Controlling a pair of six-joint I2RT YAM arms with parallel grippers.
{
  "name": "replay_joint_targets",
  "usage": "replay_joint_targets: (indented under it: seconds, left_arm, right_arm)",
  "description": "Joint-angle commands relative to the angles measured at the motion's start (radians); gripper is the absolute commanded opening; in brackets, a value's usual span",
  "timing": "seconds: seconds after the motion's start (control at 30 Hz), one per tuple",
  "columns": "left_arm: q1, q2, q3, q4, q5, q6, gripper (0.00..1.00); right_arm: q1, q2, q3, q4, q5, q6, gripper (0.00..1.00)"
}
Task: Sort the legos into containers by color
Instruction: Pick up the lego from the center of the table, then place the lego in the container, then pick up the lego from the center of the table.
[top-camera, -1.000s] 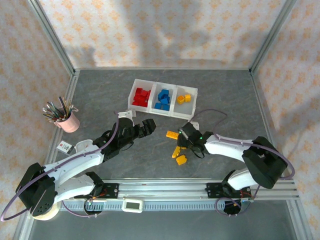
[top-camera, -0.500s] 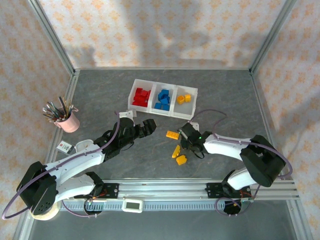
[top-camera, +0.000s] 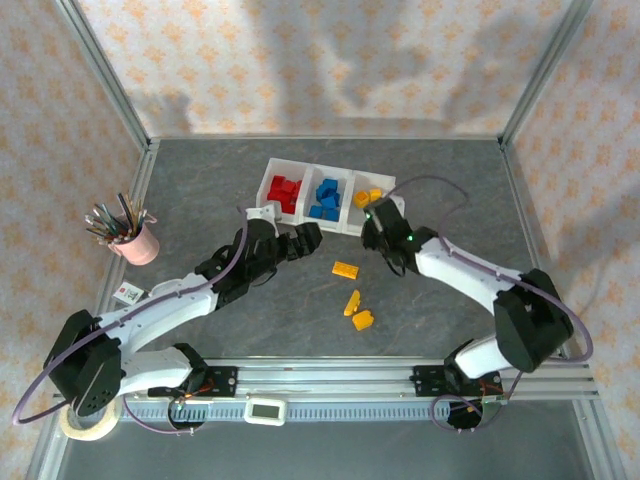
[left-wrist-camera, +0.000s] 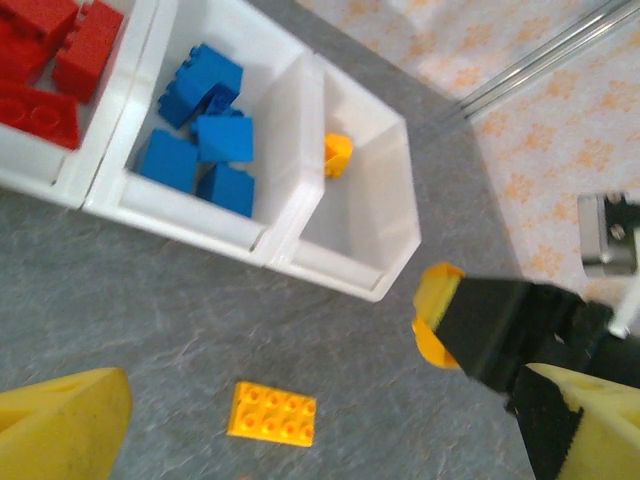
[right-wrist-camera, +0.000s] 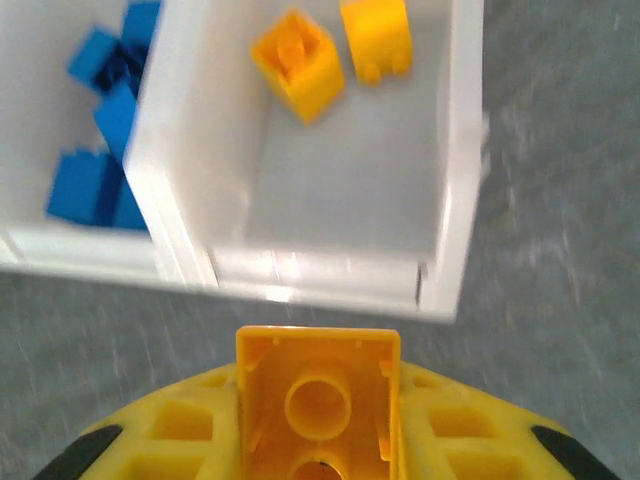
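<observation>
Brick (right-wrist-camera: 318, 385), yellow, pinched in the right gripper (top-camera: 377, 216), hollow underside toward the wrist camera. Containers (top-camera: 262, 200) sit upper centre of the overhead frame: red bricks (top-camera: 283, 192) in the left compartment, blue bricks (top-camera: 326, 198) in the middle. The yellow compartment (right-wrist-camera: 330, 275) is at the right end, with two yellow pieces (right-wrist-camera: 298, 62) at its far end.

Key relation: the yellow compartment lies straight ahead of the held brick, upward in the right wrist frame, its long axis running away from the gripper. Brick is just short of the near wall, not over it. Judged: short advance, then release. Right arm is much the nearer.

Left gripper (top-camera: 308, 238) has fingers spread and holds nothing, near the containers' front edge. Loose on the table (top-camera: 440, 180): flat plate (left-wrist-camera: 272, 413), two smaller yellow legos (top-camera: 363, 320) lower centre.

Hard to read: bottom edge of the right wrist frame cuts off the brick's lower end and the fingertips, and the frame is blurred. Red compartment is clipped at the upper left of the left wrist frame.
</observation>
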Motion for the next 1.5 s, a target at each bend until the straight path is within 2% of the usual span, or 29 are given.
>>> replay_joint_targets:
  seconds: [0.0, 0.3, 0.43, 0.57, 0.77, 1.13, 1.47]
  left_arm:
    - [-0.006, 0.029, 0.072, 0.004, -0.031, 0.051, 0.99]
    - [0.002, 0.064, 0.124, -0.005, -0.054, 0.066, 0.99]
    - [0.008, 0.061, 0.127, -0.009, -0.054, 0.069, 0.99]
    - [0.011, 0.053, 0.126, -0.012, -0.051, 0.071, 0.99]
    - [0.014, 0.038, 0.119, -0.014, -0.046, 0.072, 0.99]
    - [0.015, -0.073, 0.035, -0.046, -0.074, 0.048, 0.99]
    - [0.015, -0.175, -0.090, -0.051, -0.107, -0.022, 0.99]
  right_arm:
    - [-0.041, 0.106, 0.103, 0.013, 0.047, -0.071, 0.30]
    - [-0.121, 0.379, 0.350, 0.015, 0.014, -0.122, 0.32]
    - [-0.128, 0.421, 0.395, 0.008, 0.023, -0.129, 0.45]
    - [-0.128, 0.375, 0.386, 0.016, -0.013, -0.131, 0.56]
    - [-0.103, 0.257, 0.303, 0.017, -0.072, -0.140, 0.57]
    - [-0.006, 0.035, 0.027, 0.006, -0.080, -0.151, 0.61]
    - [0.100, -0.050, -0.146, 0.030, -0.106, -0.194, 0.67]
